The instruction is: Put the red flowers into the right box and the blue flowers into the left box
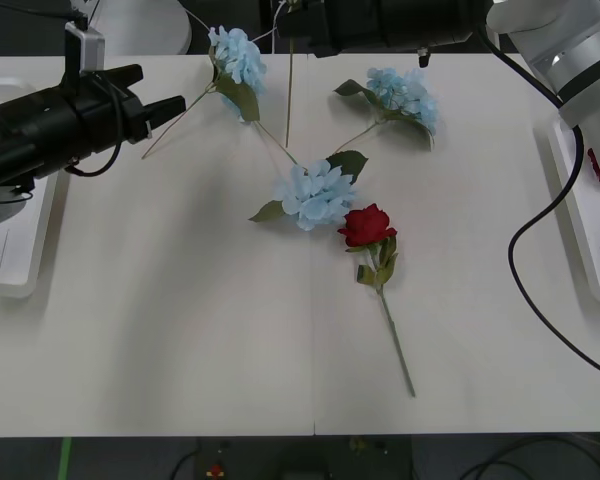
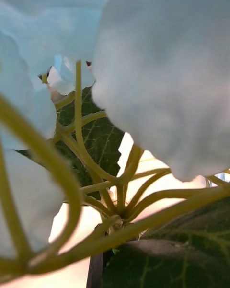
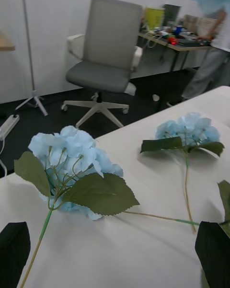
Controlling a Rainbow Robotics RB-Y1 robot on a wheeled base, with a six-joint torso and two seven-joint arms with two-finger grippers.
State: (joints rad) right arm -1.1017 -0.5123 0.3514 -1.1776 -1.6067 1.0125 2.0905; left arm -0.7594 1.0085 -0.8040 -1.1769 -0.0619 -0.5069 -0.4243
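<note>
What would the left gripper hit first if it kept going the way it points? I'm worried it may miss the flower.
Most likely the blue flower at the table's far left: the open left gripper points toward it, and its stem runs between the black fingertips. How far off it lies is hard to judge.

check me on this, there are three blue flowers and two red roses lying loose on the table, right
Not quite. The front view shows three blue flowers lying on the table, one at the back left, one at the back right and one in the middle, but only one red rose, lying just beside the middle blue flower.
</note>
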